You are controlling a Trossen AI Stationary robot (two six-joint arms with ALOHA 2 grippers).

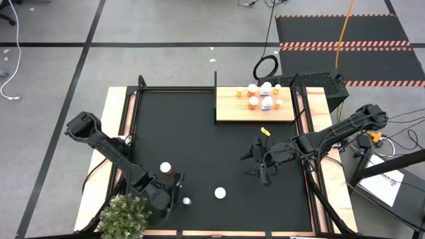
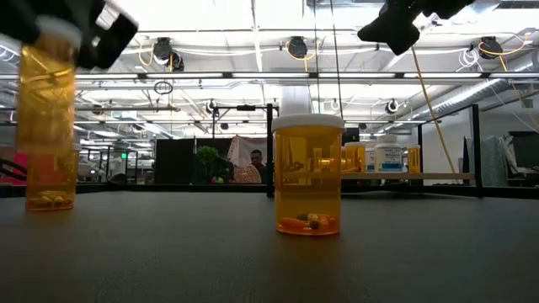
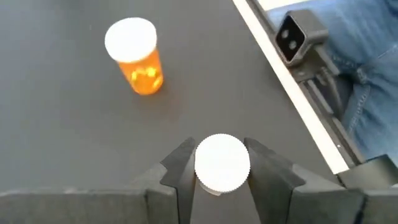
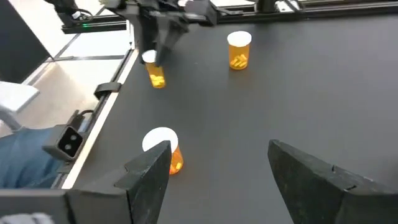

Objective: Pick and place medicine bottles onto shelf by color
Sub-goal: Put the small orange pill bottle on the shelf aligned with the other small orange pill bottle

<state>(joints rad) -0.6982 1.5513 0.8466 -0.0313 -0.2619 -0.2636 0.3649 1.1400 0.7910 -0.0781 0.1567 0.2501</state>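
Left wrist view puts the left gripper (image 3: 222,180) over the near edge of the black mat (image 3: 74,112), its two dark fingers (image 3: 180,171) drawn in close on either side of the round white cap of a small orange medicine bottle (image 3: 222,162); the bottle is already gripped and lifted off the mat, so this reads as the carrying step. A second white-capped orange bottle (image 3: 135,56) stands a little farther out on the mat, well apart from the first. Farther across the table, the right gripper (image 1: 260,162) hovers above the mat with its fingers spread wide and nothing between them. At the far right corner lies the flat light-wood shelf board (image 1: 229,113), already carrying a cluster of orange and white bottles (image 1: 262,96). The next move probably calls for a long carry to the orange group.
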